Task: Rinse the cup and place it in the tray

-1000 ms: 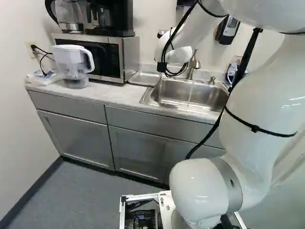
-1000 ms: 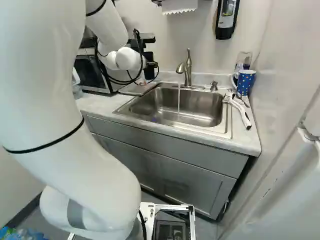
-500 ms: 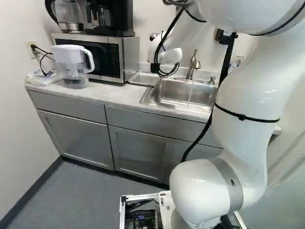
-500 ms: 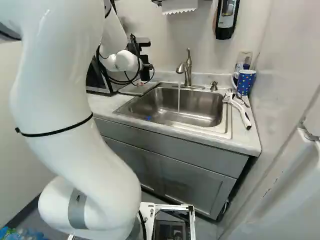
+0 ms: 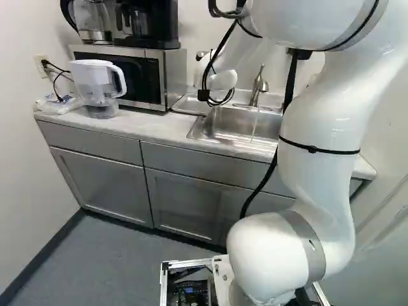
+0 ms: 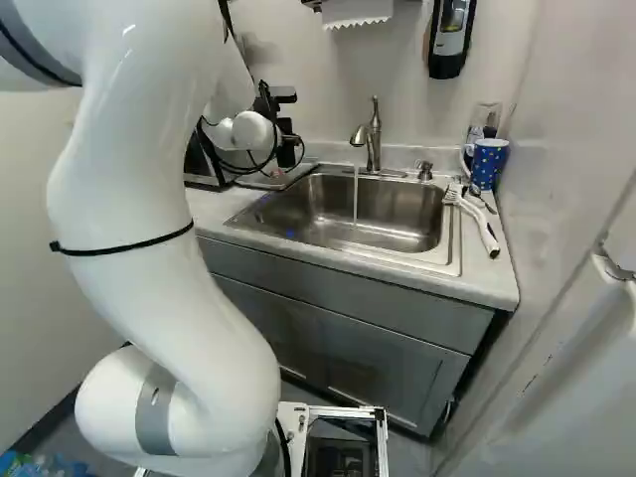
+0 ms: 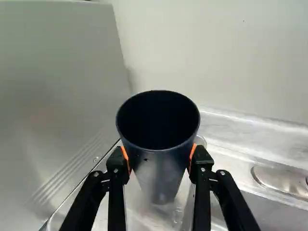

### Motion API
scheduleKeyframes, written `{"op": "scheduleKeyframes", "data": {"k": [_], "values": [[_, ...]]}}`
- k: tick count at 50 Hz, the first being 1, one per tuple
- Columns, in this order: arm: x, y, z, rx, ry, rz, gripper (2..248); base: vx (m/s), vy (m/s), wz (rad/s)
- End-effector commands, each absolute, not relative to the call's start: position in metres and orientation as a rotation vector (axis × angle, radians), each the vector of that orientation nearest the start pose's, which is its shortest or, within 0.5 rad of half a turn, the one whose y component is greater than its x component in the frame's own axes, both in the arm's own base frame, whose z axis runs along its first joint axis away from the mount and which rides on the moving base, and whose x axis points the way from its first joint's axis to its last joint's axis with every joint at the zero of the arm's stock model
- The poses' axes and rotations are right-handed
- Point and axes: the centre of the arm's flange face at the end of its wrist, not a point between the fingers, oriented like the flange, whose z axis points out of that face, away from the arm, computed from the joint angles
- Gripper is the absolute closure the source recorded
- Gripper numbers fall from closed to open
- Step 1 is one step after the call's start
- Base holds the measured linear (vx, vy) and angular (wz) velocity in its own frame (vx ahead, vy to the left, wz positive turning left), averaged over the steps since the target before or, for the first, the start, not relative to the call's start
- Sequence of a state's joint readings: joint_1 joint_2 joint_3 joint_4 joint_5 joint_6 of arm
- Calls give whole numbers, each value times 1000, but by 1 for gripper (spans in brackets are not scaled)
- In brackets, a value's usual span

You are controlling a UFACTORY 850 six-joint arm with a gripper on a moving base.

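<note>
Pale counter [image 6: 492, 273] surrounds the sink [image 6: 388, 214]; within the last 1 second the arm [image 5: 319, 134] has shifted the dark cup [image 7: 156, 168] farther left of the sink, over the tray [image 5: 186, 104], so lowering probably comes next. Gripper [image 7: 159, 158]: 2 fingers pinching the cup's sides. Count: 1 held cup, 1 tray, 1 sink, 1 running faucet [image 6: 374, 139] behind the sink, 1 dotted mug [image 6: 487, 167] right of the sink.

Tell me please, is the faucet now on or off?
The faucet is on: a thin stream of water falls from its spout into the sink.
</note>
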State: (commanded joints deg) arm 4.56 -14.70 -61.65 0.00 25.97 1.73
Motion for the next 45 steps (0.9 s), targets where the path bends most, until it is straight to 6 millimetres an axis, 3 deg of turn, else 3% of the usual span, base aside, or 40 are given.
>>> {"op": "scheduleKeyframes", "data": {"k": [36, 45], "values": [[603, 48, 499, -2471, -61, -1831, 125, 0, 0, 0], [603, 48, 499, -2471, -61, -1831, 125, 0, 0, 0]]}}
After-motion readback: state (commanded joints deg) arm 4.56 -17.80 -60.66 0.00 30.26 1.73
